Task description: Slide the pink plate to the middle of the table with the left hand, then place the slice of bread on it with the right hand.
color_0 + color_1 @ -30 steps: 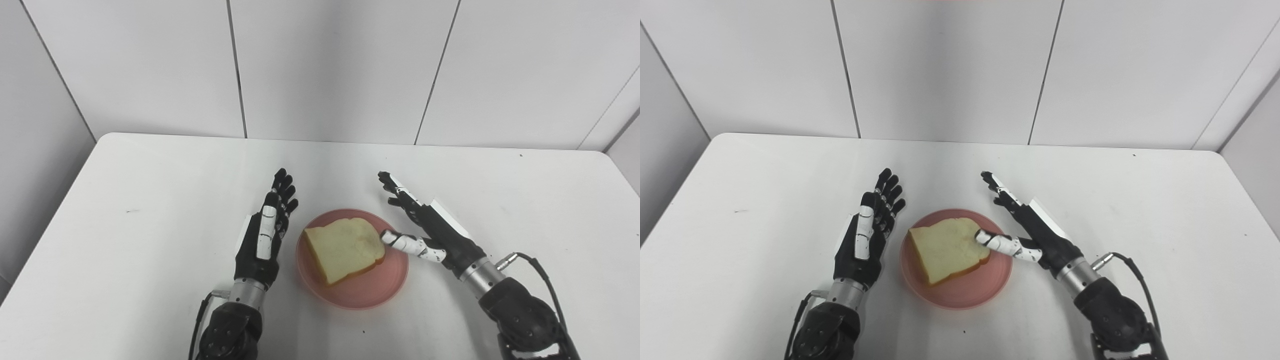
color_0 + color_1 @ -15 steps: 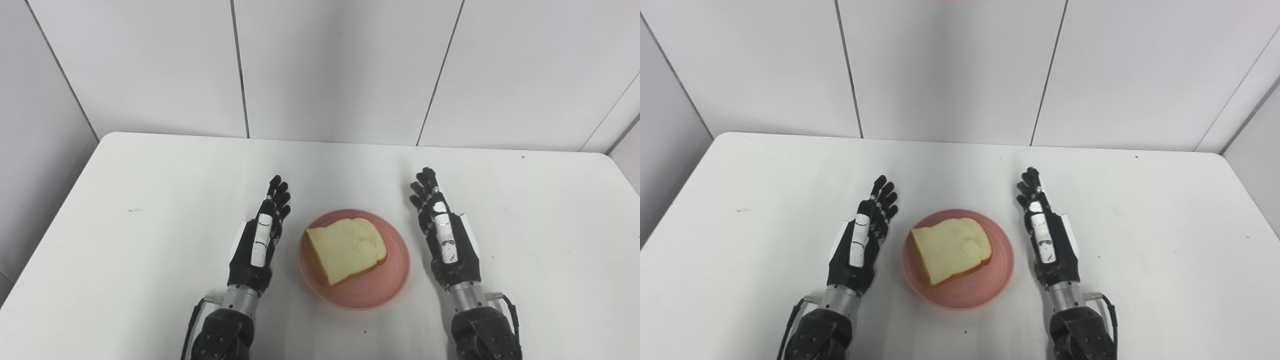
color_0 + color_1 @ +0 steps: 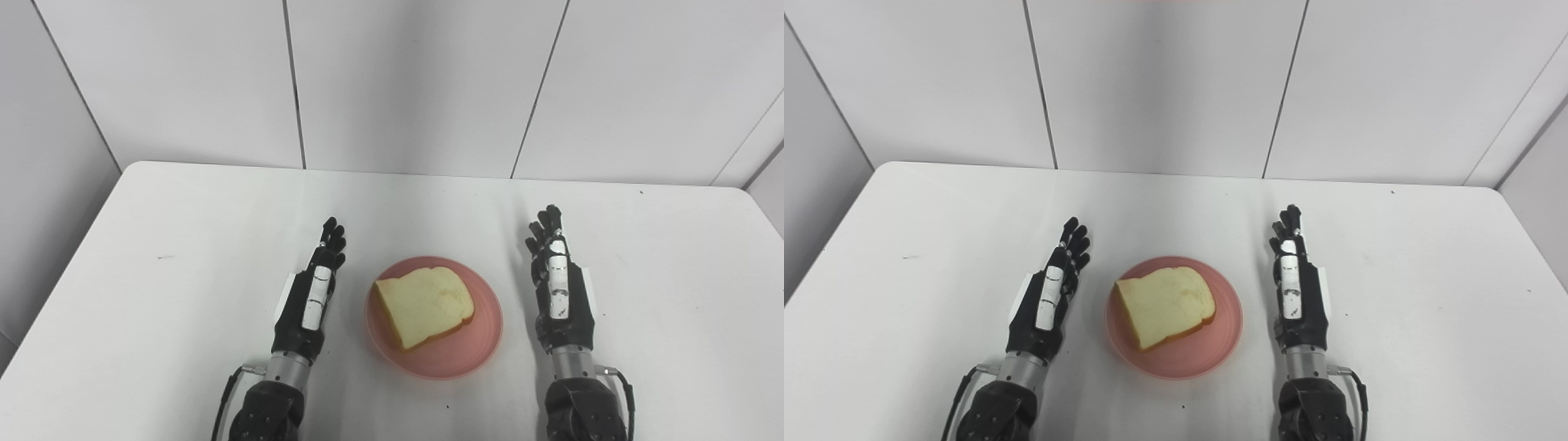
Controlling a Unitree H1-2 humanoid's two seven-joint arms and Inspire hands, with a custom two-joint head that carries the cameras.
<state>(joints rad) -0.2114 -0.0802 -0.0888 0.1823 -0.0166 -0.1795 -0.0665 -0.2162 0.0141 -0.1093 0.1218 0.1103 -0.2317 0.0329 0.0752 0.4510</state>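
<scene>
Both hands had drawn away from the plate since the frame a second earlier, when the right thumb touched the bread. Right hand (image 3: 560,294) stood at lower right of centre, edge-on, fingers extended close together, holding nothing, apart from the plate. Left hand (image 3: 312,294) stood at lower left of centre in the same posture, empty, clear of the rim. Pink plate (image 3: 471,349), round, shallow and smooth, sat at lower centre on the white table (image 3: 184,233), matte with a few dark specks. Slice of bread (image 3: 424,304) lay flat on the plate, pale crumb, golden crust, rounded top toward the right. Grey panelled walls (image 3: 416,79) enclosed the table; nothing obstructed the plate.
</scene>
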